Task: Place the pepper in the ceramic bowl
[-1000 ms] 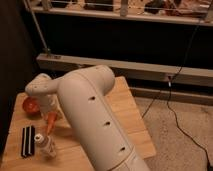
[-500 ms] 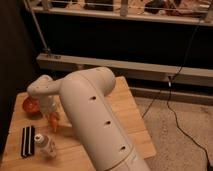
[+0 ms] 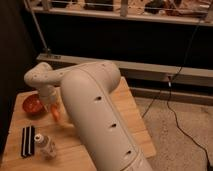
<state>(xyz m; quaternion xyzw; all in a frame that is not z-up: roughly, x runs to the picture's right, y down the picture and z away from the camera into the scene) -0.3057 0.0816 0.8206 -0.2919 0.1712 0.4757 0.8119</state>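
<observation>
The table (image 3: 127, 107) is sitting at the lower left, and its right edge is dropping off to the floor. The big white arm (image 3: 95, 115) is covering its middle. The bowl (image 3: 33, 105) is sitting near the left edge, with bare wood in front of it. A black block (image 3: 28, 141) and a small bottle (image 3: 46, 147) are sitting at the bottom left. The gripper (image 3: 52, 106) is hanging just right of the bowl, pinching the pepper (image 3: 55, 114), which is pointing down above the wood.
</observation>
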